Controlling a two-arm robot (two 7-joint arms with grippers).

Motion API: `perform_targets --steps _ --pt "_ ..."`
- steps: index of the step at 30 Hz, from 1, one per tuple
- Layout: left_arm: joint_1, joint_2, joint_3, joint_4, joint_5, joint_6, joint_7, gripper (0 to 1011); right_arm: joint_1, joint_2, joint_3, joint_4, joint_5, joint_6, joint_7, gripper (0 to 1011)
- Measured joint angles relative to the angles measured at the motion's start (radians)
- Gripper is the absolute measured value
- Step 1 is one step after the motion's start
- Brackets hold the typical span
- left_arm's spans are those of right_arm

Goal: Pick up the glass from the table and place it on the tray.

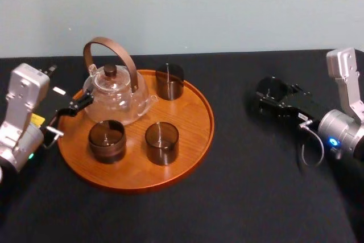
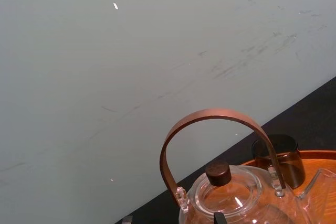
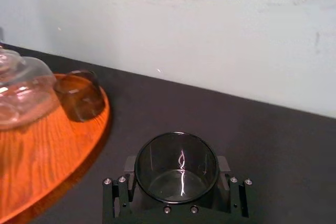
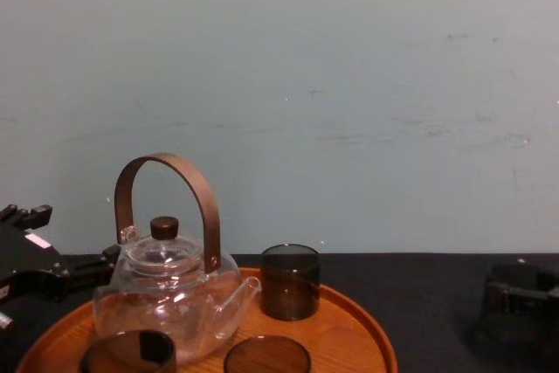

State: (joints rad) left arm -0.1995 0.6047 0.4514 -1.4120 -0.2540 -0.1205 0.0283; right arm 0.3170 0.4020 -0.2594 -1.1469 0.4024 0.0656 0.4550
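Note:
The glass (image 1: pixel 272 90), a dark smoky tumbler, is held upright just above the black table (image 1: pixel 256 186) to the right of the tray. My right gripper (image 1: pixel 266 99) reaches in from the right and is shut on it. In the right wrist view the glass (image 3: pixel 176 169) sits between the two black fingers (image 3: pixel 128 165), which press on its sides. The chest view has this glass (image 4: pixel 515 299) low at the far right. The round orange-brown tray (image 1: pixel 199 112) lies left of centre. My left gripper (image 1: pixel 68 118) rests open at the tray's left rim, beside the teapot.
On the tray stand a clear glass teapot (image 1: pixel 114 92) with a brown arched handle and three dark glasses: one at the back (image 1: pixel 169 81), two at the front (image 1: pixel 107 139) (image 1: pixel 161 142). The tray's right part is bare wood. A pale wall rises behind the table.

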Motion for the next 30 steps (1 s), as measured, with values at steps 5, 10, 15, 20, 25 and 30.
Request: perform_targets --steps 5,10,15,20,25,30 --pt "0.000 0.000 0.000 0.000 0.000 0.000 0.000 1001 -0.004 0.003 -0.014 -0.045 0.001 0.008 0.003 913" --pt "0.000 0.000 0.000 0.000 0.000 0.000 0.000 1001 0.009 -0.002 -0.037 -0.059 -0.002 0.014 0.010 914" --pt "0.000 0.000 0.000 0.000 0.000 0.000 0.000 1001 0.039 -0.018 -0.071 -0.053 -0.012 0.015 0.021 914" --pt "0.000 0.000 0.000 0.000 0.000 0.000 0.000 1001 0.070 -0.037 -0.099 -0.025 -0.019 0.015 0.036 914" --pt "0.000 0.000 0.000 0.000 0.000 0.000 0.000 1001 0.103 -0.056 -0.128 0.012 -0.023 0.004 0.059 914" --pt "0.000 0.000 0.000 0.000 0.000 0.000 0.000 1001 0.121 -0.067 -0.150 0.036 -0.025 -0.010 0.080 913"
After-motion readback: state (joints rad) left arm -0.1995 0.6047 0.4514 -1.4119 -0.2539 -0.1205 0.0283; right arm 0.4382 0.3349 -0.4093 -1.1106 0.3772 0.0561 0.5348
